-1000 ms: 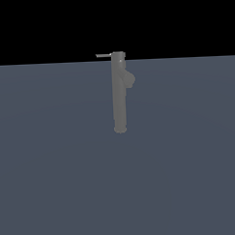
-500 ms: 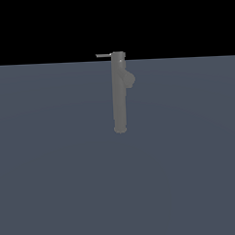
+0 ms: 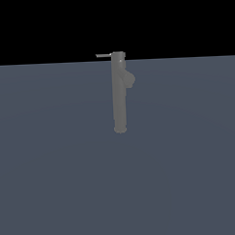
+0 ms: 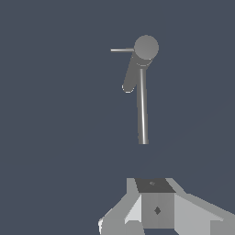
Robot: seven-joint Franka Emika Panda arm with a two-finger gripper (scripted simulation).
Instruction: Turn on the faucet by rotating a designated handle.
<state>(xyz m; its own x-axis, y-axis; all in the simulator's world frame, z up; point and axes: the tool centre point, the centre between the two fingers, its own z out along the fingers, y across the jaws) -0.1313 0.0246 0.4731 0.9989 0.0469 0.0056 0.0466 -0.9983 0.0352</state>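
The faucet is a tall slim grey column standing on the blue-grey floor in the middle of the exterior view, with a rounded stub spout on the exterior view's right. The handle, a thin flat lever, sticks out from the column's top toward the exterior view's left. In the wrist view the faucet is seen from above, with its handle at the top cap. My gripper appears only in the wrist view, well apart from the faucet, its fingers together as one block with nothing held.
A flat blue-grey floor spreads around the faucet, ending at a black background in the exterior view. No other object shows.
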